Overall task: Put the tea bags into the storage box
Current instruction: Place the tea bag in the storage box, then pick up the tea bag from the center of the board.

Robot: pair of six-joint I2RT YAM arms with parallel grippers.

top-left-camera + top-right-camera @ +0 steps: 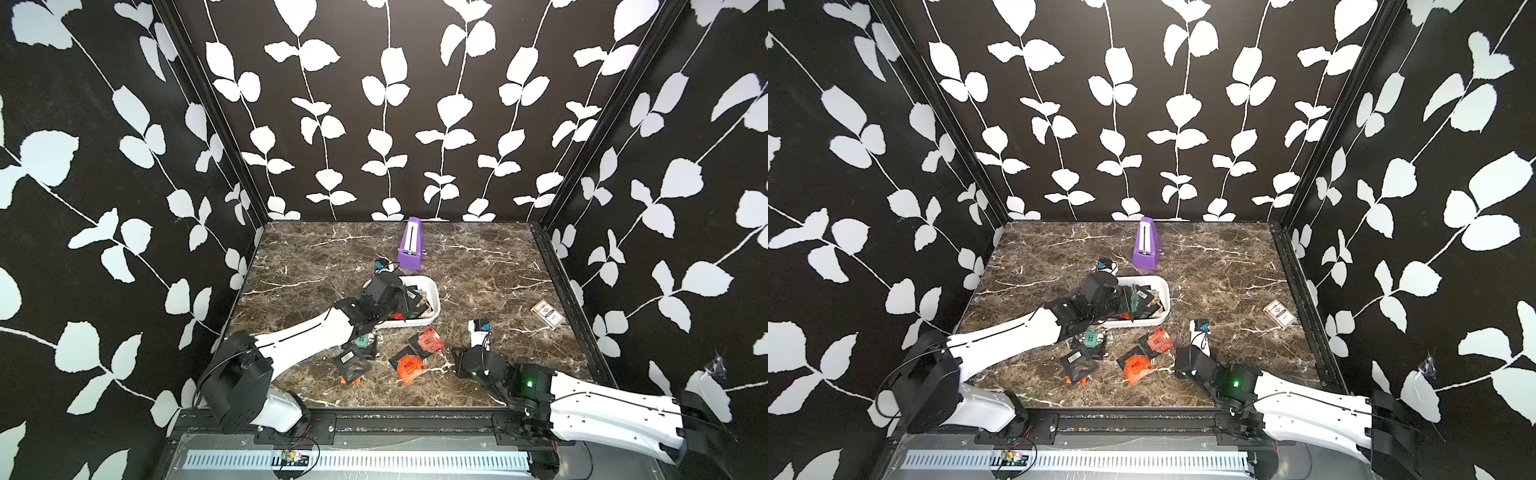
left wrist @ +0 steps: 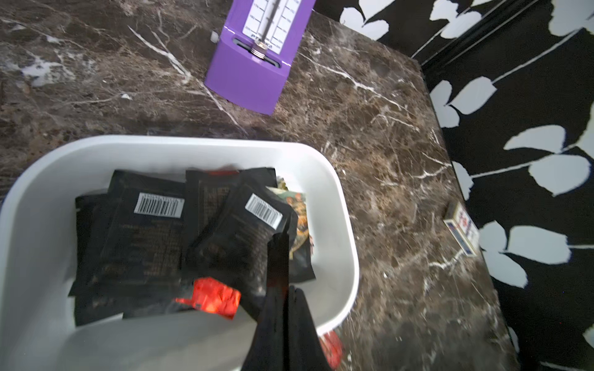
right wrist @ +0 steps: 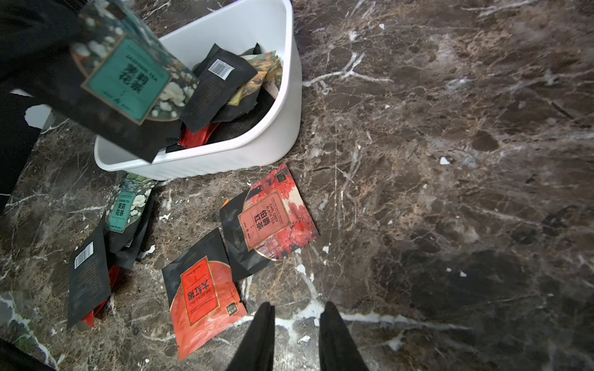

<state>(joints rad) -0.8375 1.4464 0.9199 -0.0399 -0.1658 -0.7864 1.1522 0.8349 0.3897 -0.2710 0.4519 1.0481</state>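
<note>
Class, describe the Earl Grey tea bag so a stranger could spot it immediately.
Find the white storage box on the marble table. Just in front of it lie two red-faced tea bags. The Earl Grey tea bag is nearer the box, with blossom print, unlike its plain orange neighbour.

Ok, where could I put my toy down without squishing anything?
The bare marble table between the storage box and the card pack is free, and so is the far left corner beside the purple wedge. In front of the box it is crowded with tea bags.
</note>
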